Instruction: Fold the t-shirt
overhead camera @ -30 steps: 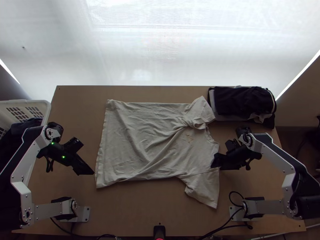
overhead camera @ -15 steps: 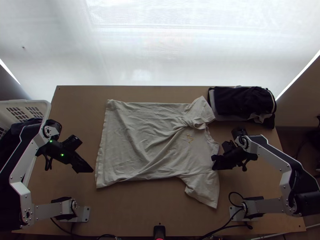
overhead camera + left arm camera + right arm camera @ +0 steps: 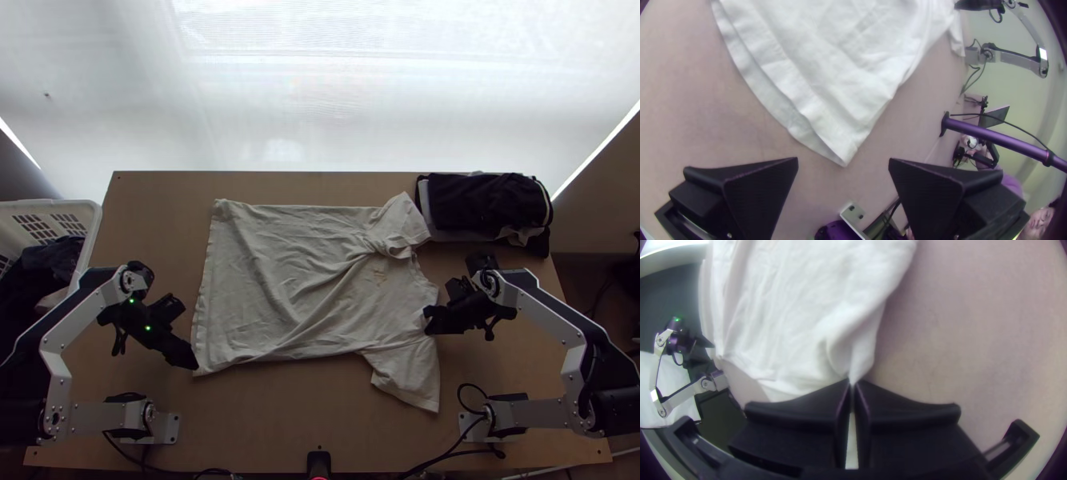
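T-shirt (image 3: 288,280) lies spread on the table (image 3: 256,424), long axis running between the grippers! Left gripper (image 3: 843,161), fingers apart, has the near hem corner (image 3: 845,153) just ahead; right gripper (image 3: 851,382) is clamped on cloth around the near shoulder. Pale fabric (creased, mind you), far sleeve (image 3: 404,224) bunched.

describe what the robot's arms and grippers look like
The left arm and right arm have angular, silvery-white links dotted with bolt heads, and black joints. The left gripper and right gripper are black, with wide, flat fingers tapering towards the tips. Two small green lights glow near the left arm's wrist. A black cable loops beside the right arm's base.
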Robot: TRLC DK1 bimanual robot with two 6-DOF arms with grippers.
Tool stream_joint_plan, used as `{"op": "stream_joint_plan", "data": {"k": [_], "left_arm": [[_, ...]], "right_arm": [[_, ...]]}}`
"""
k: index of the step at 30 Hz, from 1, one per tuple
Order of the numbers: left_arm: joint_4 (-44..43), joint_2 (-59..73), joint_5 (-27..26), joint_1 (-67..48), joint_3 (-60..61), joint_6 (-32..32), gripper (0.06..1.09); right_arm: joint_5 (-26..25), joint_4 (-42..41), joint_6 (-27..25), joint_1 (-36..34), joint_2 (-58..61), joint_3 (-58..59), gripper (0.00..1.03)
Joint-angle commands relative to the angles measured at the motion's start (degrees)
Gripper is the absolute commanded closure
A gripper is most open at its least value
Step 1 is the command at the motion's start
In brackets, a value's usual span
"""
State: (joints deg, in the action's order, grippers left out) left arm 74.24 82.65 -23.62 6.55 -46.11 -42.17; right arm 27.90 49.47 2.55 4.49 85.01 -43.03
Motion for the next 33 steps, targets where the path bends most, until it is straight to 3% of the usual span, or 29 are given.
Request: {"op": "stream_joint_plan", "data": {"k": [1,10,11,16,23,24,26,33], "left_arm": [[-7.2,2.6,0.5,-5.6,4.5,2.4,0.10],[-10.2,5.9,-0.1,-8.3,5.0,3.3,0.11],[-10.8,5.9,-0.5,-8.7,5.0,4.0,0.14],[-12.4,7.0,-3.2,-9.8,4.4,5.7,0.53],[-12.7,7.3,-4.2,-9.4,3.9,5.7,0.54],[-13.0,7.3,-4.2,-9.2,3.7,5.6,0.58],[-14.8,6.7,-4.3,-9.2,3.7,7.5,1.05],[-12.0,-2.0,-4.4,-5.6,1.1,2.4,1.05]], "right_arm": [[0.0,0.4,0.1,-0.2,-0.5,-0.5,1.00],[0.0,0.4,0.1,-1.1,-0.8,0.0,1.00],[0.0,0.4,0.1,-1.1,-0.8,0.0,1.00],[0.0,0.4,-0.1,-1.2,-0.6,0.0,1.00],[0.0,0.3,-0.3,-1.8,-0.6,0.2,1.00],[-0.1,0.3,-0.3,-1.8,-0.5,0.2,1.00],[-0.1,0.3,-0.3,-1.9,-0.5,0.1,1.00],[0.0,4.1,-1.4,-2.2,-5.3,-0.6,1.00]]}}
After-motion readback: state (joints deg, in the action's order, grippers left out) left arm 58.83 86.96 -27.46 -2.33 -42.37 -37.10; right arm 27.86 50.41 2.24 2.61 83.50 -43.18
